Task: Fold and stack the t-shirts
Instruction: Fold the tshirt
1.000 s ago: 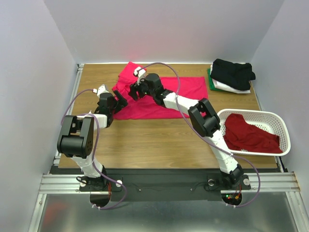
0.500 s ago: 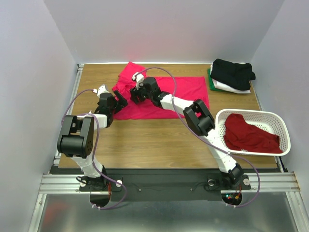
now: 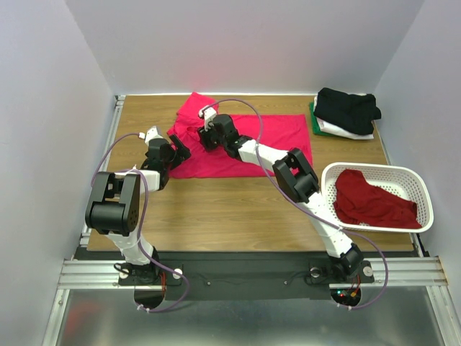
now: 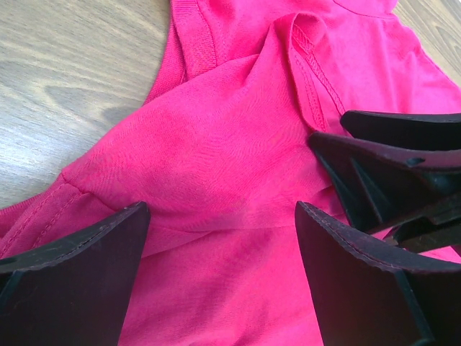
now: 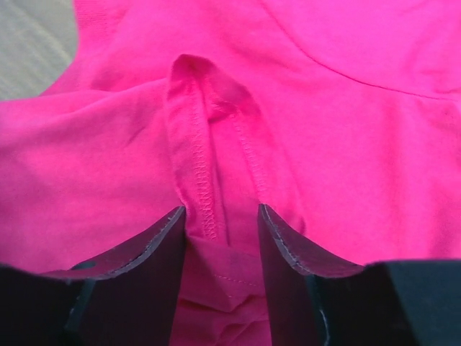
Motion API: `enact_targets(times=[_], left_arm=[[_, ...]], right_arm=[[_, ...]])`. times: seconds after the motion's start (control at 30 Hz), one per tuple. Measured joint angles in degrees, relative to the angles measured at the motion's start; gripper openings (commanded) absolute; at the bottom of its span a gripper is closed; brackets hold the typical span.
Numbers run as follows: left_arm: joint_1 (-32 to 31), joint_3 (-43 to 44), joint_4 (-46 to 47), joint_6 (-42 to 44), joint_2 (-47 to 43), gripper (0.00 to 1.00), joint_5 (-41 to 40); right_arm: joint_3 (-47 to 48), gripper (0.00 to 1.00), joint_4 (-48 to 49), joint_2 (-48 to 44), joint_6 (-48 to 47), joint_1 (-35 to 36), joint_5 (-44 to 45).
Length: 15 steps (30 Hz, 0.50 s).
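A bright pink-red t-shirt (image 3: 274,133) lies spread on the far middle of the table. My left gripper (image 3: 180,153) is open over the shirt's left edge, jaws wide apart with pink cloth (image 4: 230,144) between them. My right gripper (image 3: 205,137) is just beyond it, closing on a raised fold of stitched seam (image 5: 209,144) of the same shirt. Its black fingers (image 4: 389,158) show at the right of the left wrist view. A darker red t-shirt (image 3: 371,202) lies crumpled in the basket. A folded stack holds black (image 3: 347,108), white (image 3: 346,131) and green (image 3: 314,119) shirts.
The white perforated basket (image 3: 425,198) stands at the right edge of the table. The folded stack sits in the far right corner. Grey walls enclose the table on the left, back and right. Bare wood (image 3: 230,209) lies between the pink shirt and the arm bases.
My right gripper has moved down toward the pink-red shirt, and its elbow has swung left. The left arm has not moved.
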Motion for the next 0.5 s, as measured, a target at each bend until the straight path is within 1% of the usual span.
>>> enact_targets(times=[0.03, 0.07, 0.17, 0.2, 0.27, 0.5], left_arm=[[0.0, 0.0, 0.0, 0.0, 0.0, 0.94, 0.0], [0.0, 0.0, 0.0, 0.0, 0.0, 0.94, 0.0], [0.0, 0.0, 0.0, 0.0, 0.0, 0.94, 0.0], [0.0, 0.0, 0.0, 0.0, 0.0, 0.94, 0.0], [0.0, 0.0, 0.0, 0.0, 0.0, 0.94, 0.0], [0.0, 0.0, 0.0, 0.0, 0.0, 0.94, 0.0]], right_arm=[[0.2, 0.47, -0.2, 0.0, 0.2, 0.0, 0.6], [0.6, 0.43, -0.3, 0.2, 0.4, 0.0, 1.4], [1.7, 0.28, -0.4, 0.5, 0.8, 0.0, 3.0], [2.2, 0.21, -0.4, 0.5, 0.9, 0.0, 3.9], [2.8, 0.15, -0.4, 0.6, 1.1, 0.0, 4.8], [4.0, 0.11, -0.6, 1.1, 1.7, 0.0, 8.6]])
